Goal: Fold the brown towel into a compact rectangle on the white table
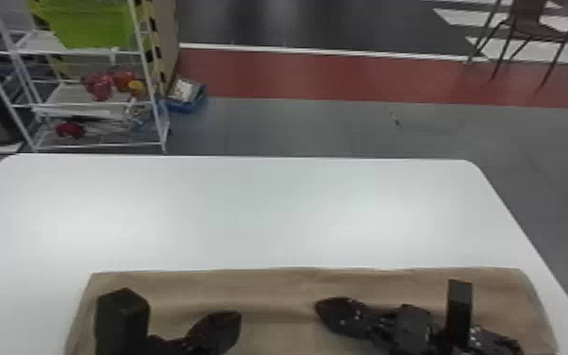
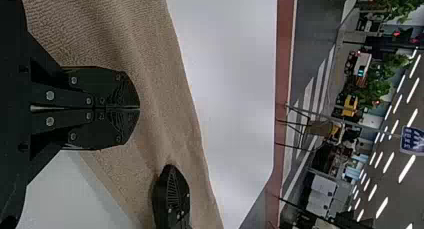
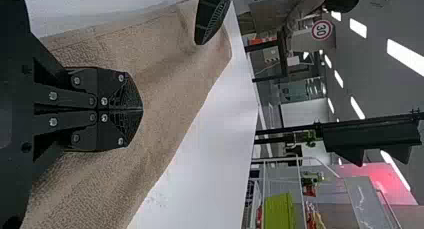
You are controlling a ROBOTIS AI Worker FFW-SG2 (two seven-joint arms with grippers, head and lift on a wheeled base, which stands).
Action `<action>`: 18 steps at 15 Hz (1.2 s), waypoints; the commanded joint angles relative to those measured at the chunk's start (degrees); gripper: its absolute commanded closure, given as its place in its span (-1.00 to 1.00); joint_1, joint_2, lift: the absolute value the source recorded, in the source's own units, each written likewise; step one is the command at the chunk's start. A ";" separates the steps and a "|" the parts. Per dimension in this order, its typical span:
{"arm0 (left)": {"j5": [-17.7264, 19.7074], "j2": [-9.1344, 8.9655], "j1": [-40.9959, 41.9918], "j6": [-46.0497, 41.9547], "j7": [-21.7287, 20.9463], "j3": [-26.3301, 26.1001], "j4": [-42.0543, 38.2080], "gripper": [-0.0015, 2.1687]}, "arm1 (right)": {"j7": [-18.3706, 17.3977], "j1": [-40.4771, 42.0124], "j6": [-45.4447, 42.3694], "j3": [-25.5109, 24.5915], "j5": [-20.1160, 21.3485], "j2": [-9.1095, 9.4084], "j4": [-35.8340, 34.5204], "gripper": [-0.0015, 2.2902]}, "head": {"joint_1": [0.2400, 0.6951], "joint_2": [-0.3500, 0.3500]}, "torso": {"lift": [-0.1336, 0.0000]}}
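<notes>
You've got the brown towel (image 1: 273, 295) on the white table (image 1: 250, 207), spread wide w/ its far edge running nearly straight across; its near part runs out at the bottom of the head view. Soft ridges cross the cloth side to side, and its R side lies near the table's R edge.

Your L gripper (image 1: 236, 317) is over the towel, L of ctr, pointing inward. In the L wrist view it's clenched, both fingers (image 2: 117, 89) pressed flat together along a thin seam. Your R gripper (image 1: 321, 308) is also over the cloth, R of ctr, tips toward the L one, a gap btwn the two. It's clenched too (R wrist view shows the same tight seam). You can't tell if either touches the towel.

Past the table, FYI: white wire rack (image 1: 73, 96) w/ a green bin (image 1: 94, 23) at far L, chair (image 1: 526, 19) at far R.
</notes>
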 commanded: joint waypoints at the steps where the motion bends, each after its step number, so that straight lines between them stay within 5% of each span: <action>1: 0.03 0.00 0.19 0.00 0.00 0.01 -0.13 0.39 | 0.11 0.00 0.83 -1.51 -0.06 0.05 -0.09 0.42 | 1.00 -0.32 | -0.83; 10: 0.03 0.09 0.63 0.00 -0.18 0.36 -0.75 0.39 | 2.48 1.32 -0.75 -9.33 -3.05 -1.62 0.44 0.42 | 1.00 -0.57 | -0.83; 18: 0.64 0.27 0.81 0.00 -0.44 2.12 -0.83 0.39 | 3.62 1.41 -3.91 -18.73 -9.82 -8.21 6.86 0.42 | 1.00 -0.94 | -0.83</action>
